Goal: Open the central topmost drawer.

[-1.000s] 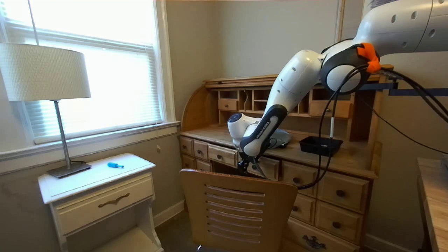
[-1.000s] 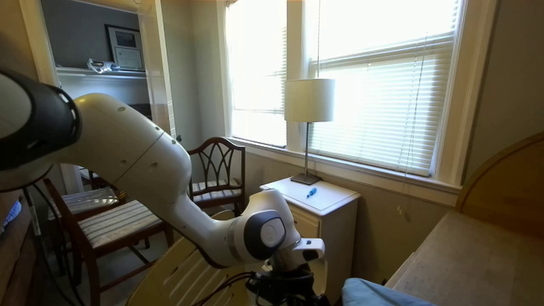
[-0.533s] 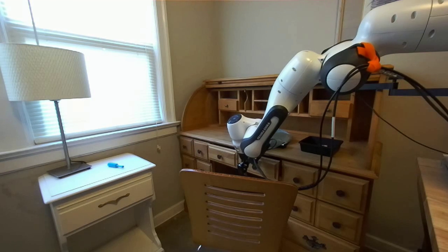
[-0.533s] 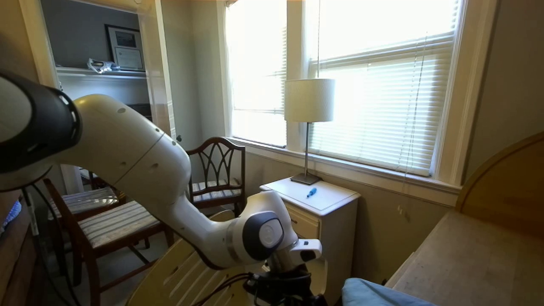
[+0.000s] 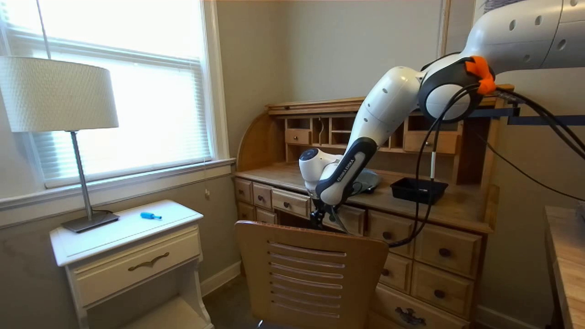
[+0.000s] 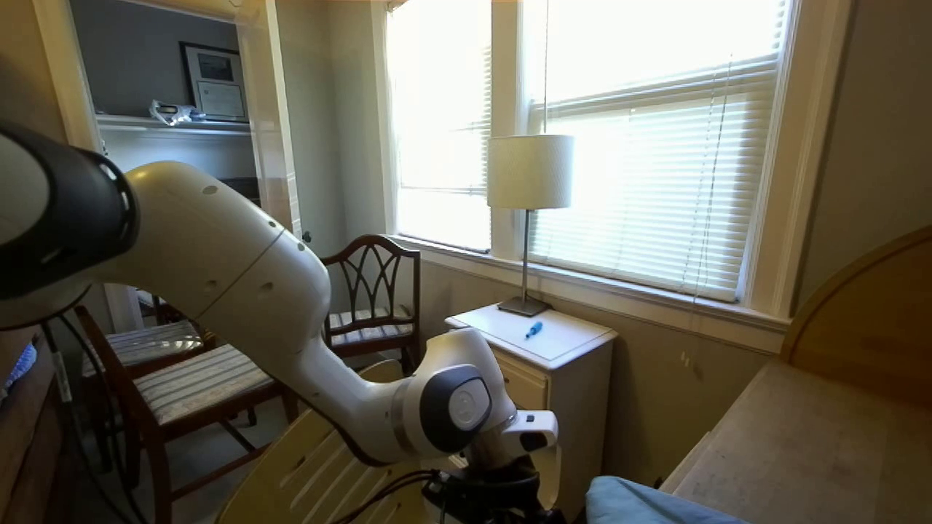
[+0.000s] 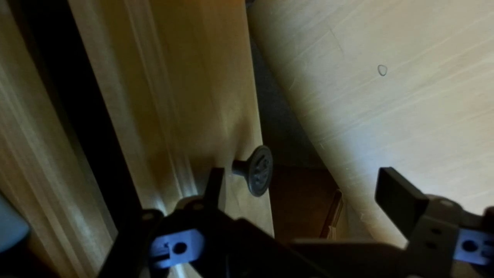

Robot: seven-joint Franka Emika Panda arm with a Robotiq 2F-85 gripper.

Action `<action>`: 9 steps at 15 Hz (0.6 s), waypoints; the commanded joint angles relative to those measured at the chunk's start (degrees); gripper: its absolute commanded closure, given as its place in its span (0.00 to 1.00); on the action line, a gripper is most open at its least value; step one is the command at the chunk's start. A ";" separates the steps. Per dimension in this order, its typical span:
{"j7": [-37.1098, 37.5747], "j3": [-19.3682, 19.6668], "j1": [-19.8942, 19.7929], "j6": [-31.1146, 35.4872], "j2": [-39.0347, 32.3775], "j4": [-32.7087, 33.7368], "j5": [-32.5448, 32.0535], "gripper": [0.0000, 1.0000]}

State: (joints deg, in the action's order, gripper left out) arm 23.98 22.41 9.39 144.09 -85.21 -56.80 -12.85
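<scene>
Chair [image 5: 307, 270] before central topmost drawer [image 7: 193, 100]

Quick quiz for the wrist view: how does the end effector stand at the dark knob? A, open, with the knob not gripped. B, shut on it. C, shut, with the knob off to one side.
A: in the wrist view the jaws of the end effector stand wide apart, with a clear gap between the dark knob and the farther jaw.

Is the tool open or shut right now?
Open: in the wrist view the tool has its fingers wide apart, and the dark knob on the drawer shows between them, not clamped.
</scene>
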 commanded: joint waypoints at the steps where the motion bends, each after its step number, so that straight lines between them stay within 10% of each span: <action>1: 0.84 -0.41 -0.44 -0.82 0.00 0.22 -1.95 0.00; 9: -1.44 -2.11 -1.27 -0.51 0.00 0.35 -1.80 0.00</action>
State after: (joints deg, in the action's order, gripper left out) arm 23.95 22.39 9.41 143.90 -85.21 -56.82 -13.12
